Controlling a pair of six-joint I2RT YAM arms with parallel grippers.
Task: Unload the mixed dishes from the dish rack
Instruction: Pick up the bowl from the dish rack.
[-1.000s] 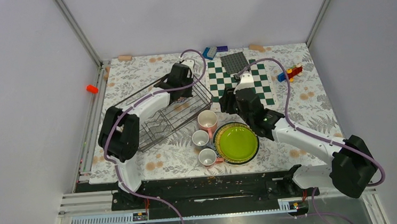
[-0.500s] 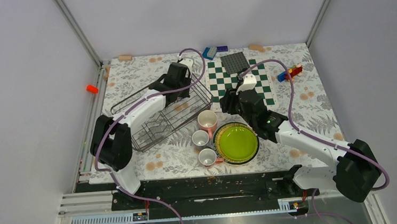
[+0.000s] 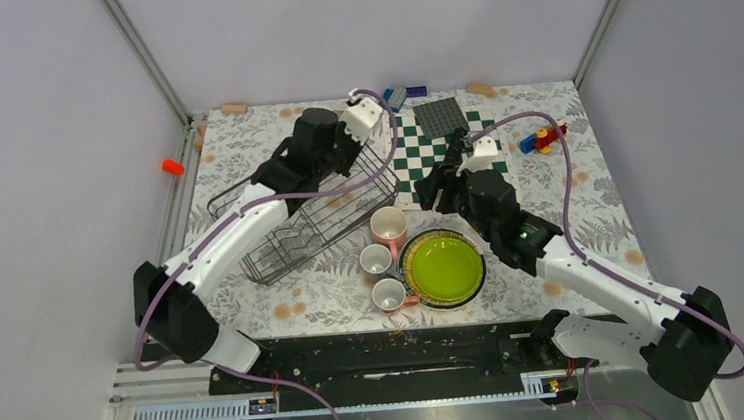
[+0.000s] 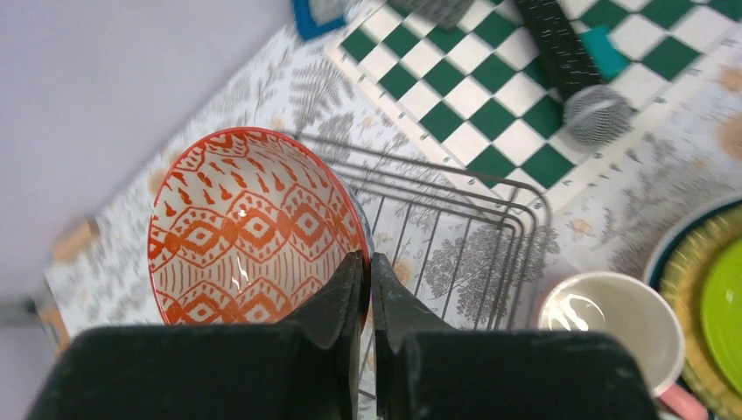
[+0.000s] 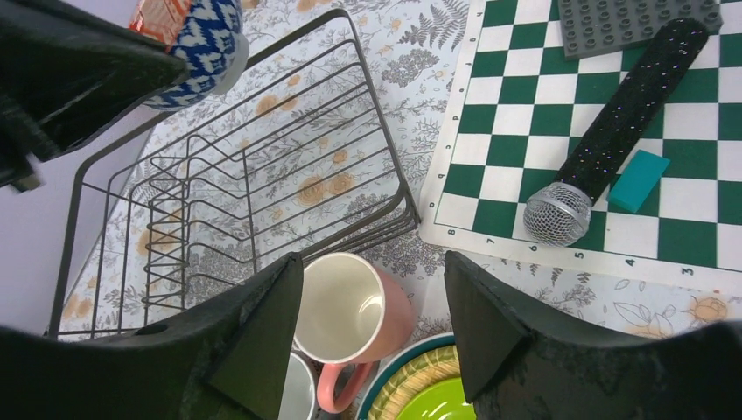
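One bowl [image 4: 254, 227], pinched by its rim in the closed left gripper [image 4: 368, 271], above the dish rack [image 5: 236, 188]. Carry level and lower beside the mugs [image 3: 387, 227], clear of the wide-open right gripper [image 5: 372, 262]

Glossy glazed bowl [image 4: 245, 219], dark wire rack [image 5: 245, 184]

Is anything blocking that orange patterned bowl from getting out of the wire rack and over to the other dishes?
Nothing visible blocks it. The left gripper holds the bowl by its rim, above the rack. Only the right gripper, open over the pink mug beside the plates, hangs near that spot.
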